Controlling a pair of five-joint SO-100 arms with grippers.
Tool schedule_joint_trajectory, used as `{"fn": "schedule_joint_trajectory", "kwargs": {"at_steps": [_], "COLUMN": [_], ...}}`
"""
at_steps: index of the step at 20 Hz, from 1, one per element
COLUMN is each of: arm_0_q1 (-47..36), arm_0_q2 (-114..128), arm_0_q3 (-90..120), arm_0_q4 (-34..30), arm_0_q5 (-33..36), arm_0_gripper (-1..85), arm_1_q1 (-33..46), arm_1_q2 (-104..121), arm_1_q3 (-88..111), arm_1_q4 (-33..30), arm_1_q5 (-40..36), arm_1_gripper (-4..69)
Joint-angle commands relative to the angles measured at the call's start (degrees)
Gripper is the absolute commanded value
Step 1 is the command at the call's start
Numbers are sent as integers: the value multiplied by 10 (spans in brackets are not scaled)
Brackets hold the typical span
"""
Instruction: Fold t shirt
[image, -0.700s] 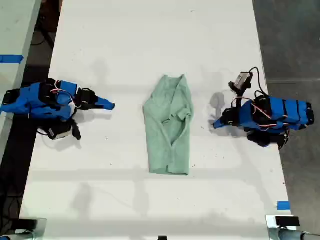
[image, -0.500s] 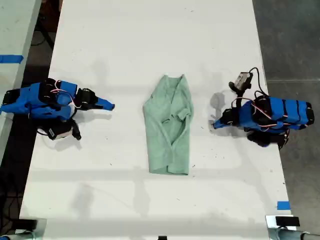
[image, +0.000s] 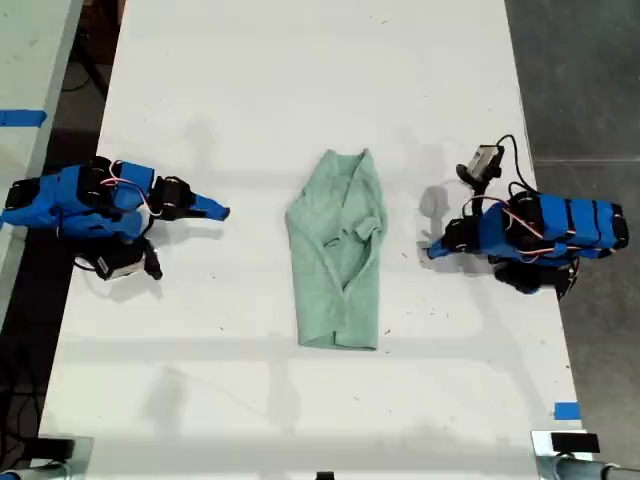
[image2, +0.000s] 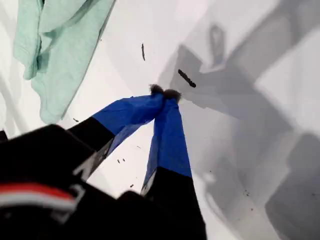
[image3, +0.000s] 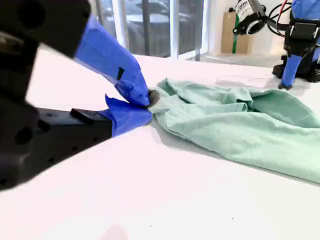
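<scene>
Both claws are pinched together on nothing, my first gripper and my second gripper flanking the rumpled t shirt lying on the table.

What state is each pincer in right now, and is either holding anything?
My first pincer: closed, holding nothing, apart from the t shirt.
My second pincer: closed, holding nothing, also apart from it.

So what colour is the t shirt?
Plain pale mint green t shirt, no print; clearest in the exterior view.

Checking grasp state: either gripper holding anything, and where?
Nothing held. My first gripper and my second gripper are shut, both apart from the t shirt.
</scene>
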Motion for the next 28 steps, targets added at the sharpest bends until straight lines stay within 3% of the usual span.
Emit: {"fn": "schedule_joint_trajectory", "kwargs": {"at_steps": [1,3,6,8,13,14,16,18,19,20,23,24,26,28], "arm_0_q1": [8,42,126,167,237,243,244,248,250,253,255,253,254,254], "arm_0_q2": [-81,-323,-688,-899,-1337,-1383,-1411,-1427,-1433,-1441,-1484,-1506,-1535,-1558], "arm_0_q3": [-81,-218,-508,-724,-1288,-1344,-1344,-1344,-1344,-1344,-1345,-1350,-1354,-1354], "arm_0_q4": [-25,-69,-70,-4,229,235,213,187,172,157,149,143,127,126], "arm_0_q5": [-4,-4,-6,-4,-4,-2,-12,-8,5,17,13,16,12,-6], "arm_0_gripper": [-1,-1,-1,-1,-1,-1,0,189,250,251,250,254,203,0], "arm_1_q1": [-12,-25,-52,-97,-196,-211,-236,-254,-260,-265,-272,-273,-275,-278], "arm_1_q2": [-25,-139,-473,-647,-947,-1010,-1123,-1192,-1201,-1201,-1201,-1201,-1201,-1201], "arm_1_q3": [-55,-142,-375,-522,-768,-826,-951,-1034,-1045,-1045,-1045,-1045,-1045,-1045], "arm_1_q4": [-11,-88,-98,-96,-117,-116,-91,-70,-68,-62,-40,-40,-37,-35], "arm_1_q5": [11,-18,-3,11,36,32,25,27,40,55,83,86,91,93], "arm_1_gripper": [-9,-10,-18,-18,-18,-18,-18,-19,-17,-3,235,264,285,292]}}
